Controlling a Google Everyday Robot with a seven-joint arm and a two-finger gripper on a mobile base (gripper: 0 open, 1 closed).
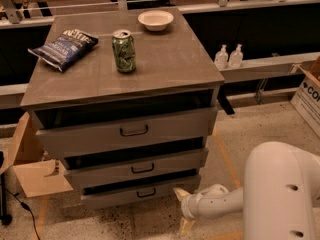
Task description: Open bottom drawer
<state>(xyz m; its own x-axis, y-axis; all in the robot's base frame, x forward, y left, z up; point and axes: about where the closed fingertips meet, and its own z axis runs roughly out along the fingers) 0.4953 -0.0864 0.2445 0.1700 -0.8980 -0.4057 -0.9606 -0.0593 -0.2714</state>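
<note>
— Where is the arm?

— The white arm (227, 203) reaches out from the robot's bulky white body (282, 191) at the lower right. It runs leftward, low over the speckled floor, and bends at the wrist.

— And the gripper?

— The gripper (183, 210) sits below the front right corner of the grey wooden counter (165, 69), pointing left. Its two tan fingers (179, 192) are spread wide, one above the other, with nothing between them.

— Where is the bottom drawer?

— The slim grey bottom drawer (115, 198) is the lowest of the three fronts, just above the floor. The gripper is just beside its right end. Whether they touch is hard to say. Its small black bar handle (146, 192) is well to the left of the fingers.

— What is on top?

— A green drink can (123, 51) stands near the middle. A dark blue chip bag (64, 47) hangs over the left edge, and a white bowl (155, 19) sits by the back edge.
</note>
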